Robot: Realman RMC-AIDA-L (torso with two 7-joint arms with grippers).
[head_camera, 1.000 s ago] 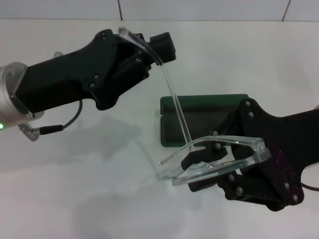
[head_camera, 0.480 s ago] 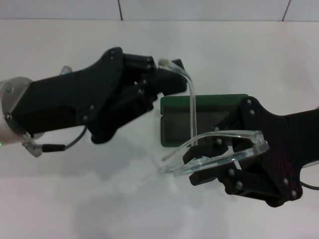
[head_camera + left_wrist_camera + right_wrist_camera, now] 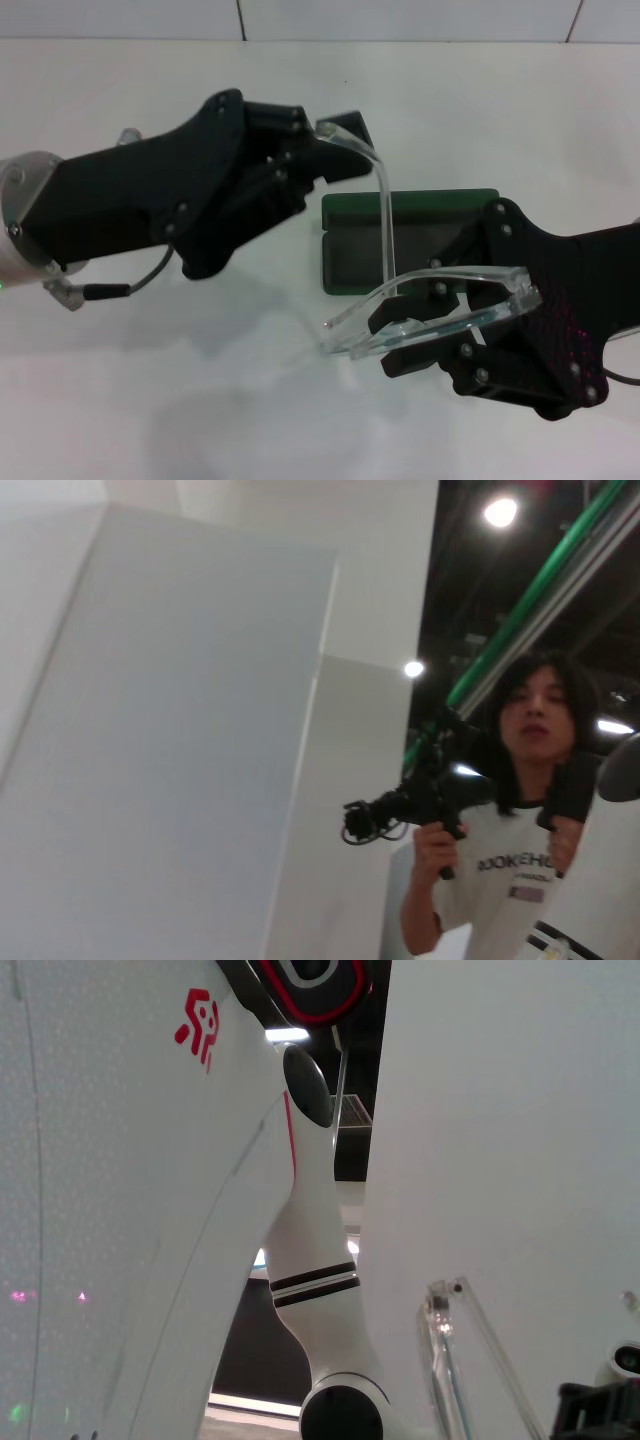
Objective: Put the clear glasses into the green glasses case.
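Note:
The clear glasses [image 3: 352,335] hang in the air above the table, held between both arms. My right gripper [image 3: 412,337] is shut on the lens front, in front of the green glasses case [image 3: 345,210]. One long clear arm of the glasses rises from the lens, and my left gripper [image 3: 338,143] is shut on its curved tip, just left of and behind the case. The case lies open on the table with its dark lining up, partly hidden by the glasses and my right gripper. In the right wrist view a clear piece of the glasses [image 3: 447,1330] shows.
The white table [image 3: 200,400] stretches around the case, with a white tiled wall behind. A cable [image 3: 130,285] hangs under my left arm. The left wrist view shows a person [image 3: 530,810] holding a camera beyond the table.
My left gripper has swung right toward the case, carrying the glasses arm tip so the arm now stands steeper. The right gripper has hardly moved.

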